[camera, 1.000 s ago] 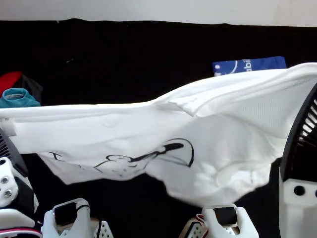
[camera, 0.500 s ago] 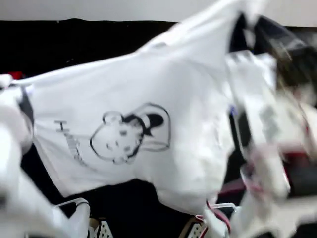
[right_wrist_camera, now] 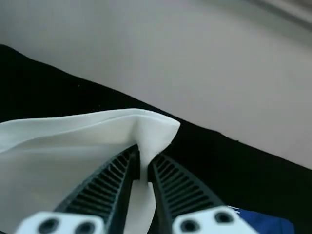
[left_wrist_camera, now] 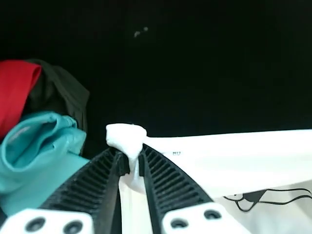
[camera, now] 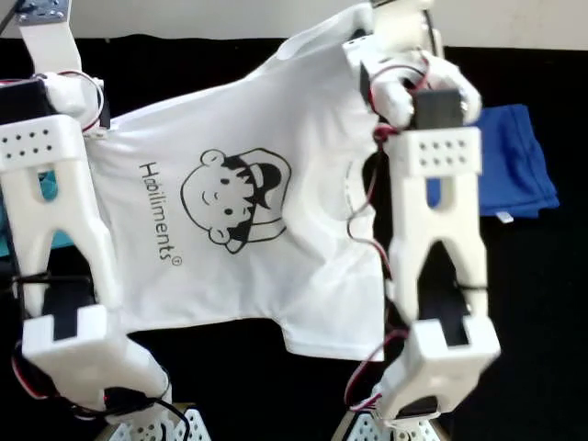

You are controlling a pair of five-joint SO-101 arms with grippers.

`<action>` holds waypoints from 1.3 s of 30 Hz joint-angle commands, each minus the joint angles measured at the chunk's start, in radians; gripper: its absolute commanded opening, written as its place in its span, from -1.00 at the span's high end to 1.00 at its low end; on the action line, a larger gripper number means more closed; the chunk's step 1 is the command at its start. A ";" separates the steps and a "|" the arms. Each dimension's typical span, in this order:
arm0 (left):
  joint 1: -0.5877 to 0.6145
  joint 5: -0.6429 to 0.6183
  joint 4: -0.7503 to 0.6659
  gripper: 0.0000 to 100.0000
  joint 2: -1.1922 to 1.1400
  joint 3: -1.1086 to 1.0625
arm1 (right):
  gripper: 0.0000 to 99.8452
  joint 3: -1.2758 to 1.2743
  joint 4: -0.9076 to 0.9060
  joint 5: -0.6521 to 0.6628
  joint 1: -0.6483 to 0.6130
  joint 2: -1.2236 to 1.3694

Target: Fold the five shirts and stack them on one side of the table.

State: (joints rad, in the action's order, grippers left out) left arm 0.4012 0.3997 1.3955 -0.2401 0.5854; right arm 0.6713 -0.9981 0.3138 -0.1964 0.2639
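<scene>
Two pinch points: our left jaws and right jaws each clamp a corner of the white shirt (camera: 241, 248), stretched between them toward the far edge of the tabletop (camera: 537, 312), body running toward the near edge.

From my end this looks like a robotics lab bench, not a home. The table (camera: 230, 73) is draped in plain black cloth and backs onto a bare pale wall (camera: 184, 18) at twelve o'clock. The left arm (camera: 55, 211) at nine o'clock and the right arm (camera: 441, 230) at three are white, with exposed wires (camera: 364, 204). The garments look like test props: a white shirt (camera: 276, 276) at the centre, a blue shirt (camera: 524, 165) at three, and a teal and red heap (left_wrist_camera: 34, 146) at nine.
</scene>
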 commanded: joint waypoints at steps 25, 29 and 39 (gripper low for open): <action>0.002 0.095 0.284 0.98 -0.621 0.619 | 0.99 0.277 -0.357 -0.222 0.013 0.390; 0.010 0.095 0.379 0.98 -0.619 0.677 | 0.99 0.274 -0.518 -0.221 0.021 0.321; 0.079 0.135 0.381 0.98 -0.404 0.306 | 0.99 0.275 -0.751 -0.219 0.022 0.326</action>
State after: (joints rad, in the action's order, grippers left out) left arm 0.4442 0.4948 1.7637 -0.7741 0.9889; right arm 0.8922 -1.6809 0.1005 -0.1995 0.6490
